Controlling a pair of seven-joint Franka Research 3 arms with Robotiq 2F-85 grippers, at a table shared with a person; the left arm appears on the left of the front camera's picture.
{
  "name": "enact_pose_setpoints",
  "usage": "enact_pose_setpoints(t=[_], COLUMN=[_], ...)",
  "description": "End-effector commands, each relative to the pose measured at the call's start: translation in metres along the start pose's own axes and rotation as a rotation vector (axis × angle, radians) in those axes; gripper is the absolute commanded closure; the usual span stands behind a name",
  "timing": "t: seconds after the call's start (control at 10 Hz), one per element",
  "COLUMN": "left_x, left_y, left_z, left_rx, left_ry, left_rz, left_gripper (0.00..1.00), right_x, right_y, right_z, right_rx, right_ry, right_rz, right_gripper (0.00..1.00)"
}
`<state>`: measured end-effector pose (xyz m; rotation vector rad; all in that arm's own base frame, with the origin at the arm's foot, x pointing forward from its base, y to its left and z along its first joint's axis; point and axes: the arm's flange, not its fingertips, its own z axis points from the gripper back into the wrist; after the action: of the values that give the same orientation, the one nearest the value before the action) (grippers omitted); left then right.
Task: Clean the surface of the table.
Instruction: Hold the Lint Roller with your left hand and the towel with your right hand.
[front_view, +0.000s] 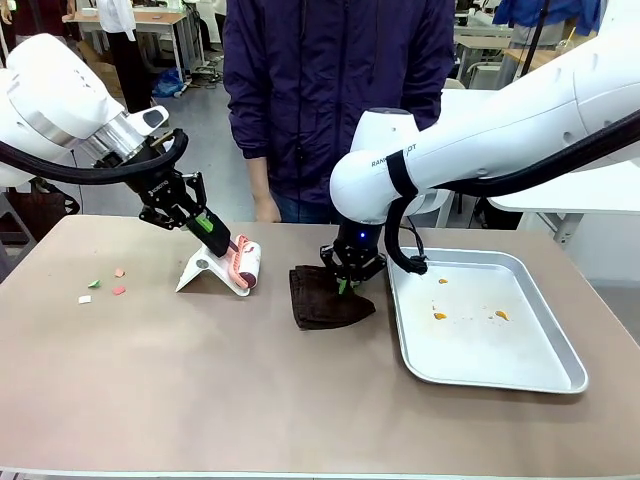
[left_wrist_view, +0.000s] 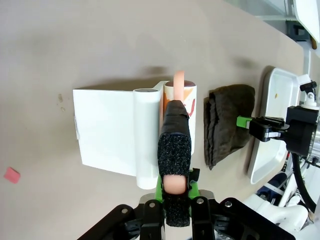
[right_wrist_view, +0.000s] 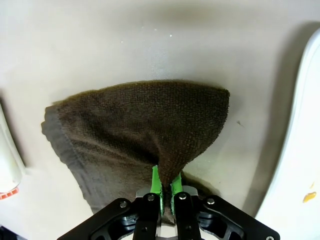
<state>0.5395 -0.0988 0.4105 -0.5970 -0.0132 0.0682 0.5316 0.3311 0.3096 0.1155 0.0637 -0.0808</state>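
Table (front_view: 200, 380) just beneath right pincer (front_view: 343, 287)

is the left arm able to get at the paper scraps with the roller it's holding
Probably yes. The left gripper is shut on the lint roller, and the scraps lie on bare table beside its white stand, with nothing between. It only has to lift the roller off the stand first.

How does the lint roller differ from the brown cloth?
The lint roller is pale and rigid, resting against a white stand; the brown cloth is dark, soft and folded on the table. The left claw grips the roller's pink handle; the right claw pinches the cloth's edge. Both are held.
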Motion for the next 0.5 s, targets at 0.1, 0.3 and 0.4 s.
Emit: enact_pose_setpoints(t=[0.1,0.3,0.4], left_x=[-0.004,-0.013,-0.018], left_y=[0.003,0.004,0.006], left_z=[0.007,0.015,0.021], left_rx=[-0.041,-0.068,-0.093], left_ry=[-0.028,-0.038,-0.046], left_rz=[-0.031,-0.069,-0.084], left_gripper=[1.0,1.0,1.0], right_x=[-0.003,-0.005,-0.006], right_y=[-0.008,-0.012,-0.019], right_z=[0.005,0.009,0.017], right_rx=[0.064,0.108,0.177], right_ry=[0.022,0.037,0.046], right_rz=[0.006,0.02,0.018], right_gripper=[1.0,1.0,1.0])
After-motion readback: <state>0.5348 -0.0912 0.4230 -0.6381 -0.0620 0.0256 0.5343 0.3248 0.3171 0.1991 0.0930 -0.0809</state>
